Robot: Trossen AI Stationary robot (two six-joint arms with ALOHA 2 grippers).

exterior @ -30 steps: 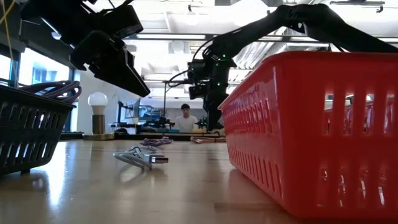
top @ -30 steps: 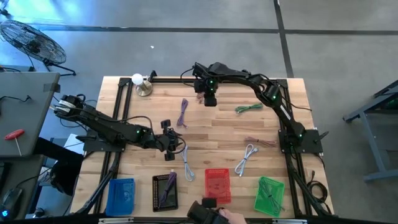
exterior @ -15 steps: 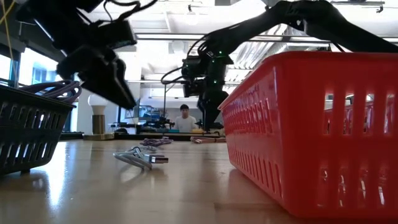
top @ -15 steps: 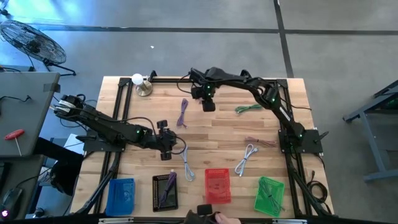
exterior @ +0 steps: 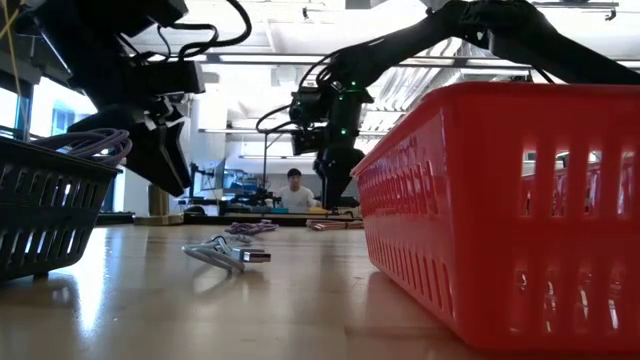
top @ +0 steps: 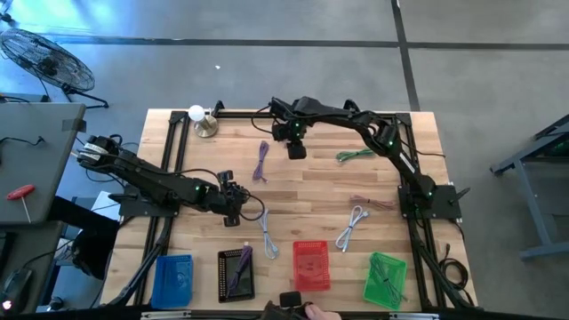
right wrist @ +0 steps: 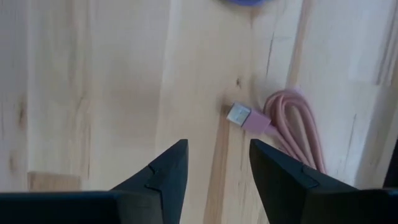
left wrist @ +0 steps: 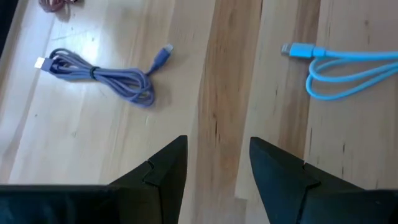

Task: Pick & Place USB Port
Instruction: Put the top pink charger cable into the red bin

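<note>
Several bundled USB cables lie flat on the wooden table. My left gripper (top: 234, 194) is open and empty, above bare wood (left wrist: 217, 146). Ahead of it lie a purple cable (left wrist: 99, 74) and a light blue cable (left wrist: 342, 68). My right gripper (top: 293, 148) is open and empty at the far middle. Its fingers hang above the wood (right wrist: 217, 149) beside a pink cable (right wrist: 292, 134), whose USB plug (right wrist: 239, 115) points left in the right wrist view. In the low view both grippers, left (exterior: 172, 175) and right (exterior: 330, 190), hang clear of the table.
Four baskets stand along the near edge: blue (top: 173, 277), black (top: 236, 271) with a purple cable inside, red (top: 311, 265), green (top: 385, 280). Green (top: 356, 155), pink (top: 372, 203) and white (top: 353, 222) cables lie at the right. A lamp bulb (top: 197, 116) stands far left. A hand (top: 307, 309) shows at the near edge.
My left gripper has gone a little toward the table's left edge and has tipped from a slant to pointing more steeply down. My right gripper has gone a little toward the table's left and near edges. No cable has moved.
</note>
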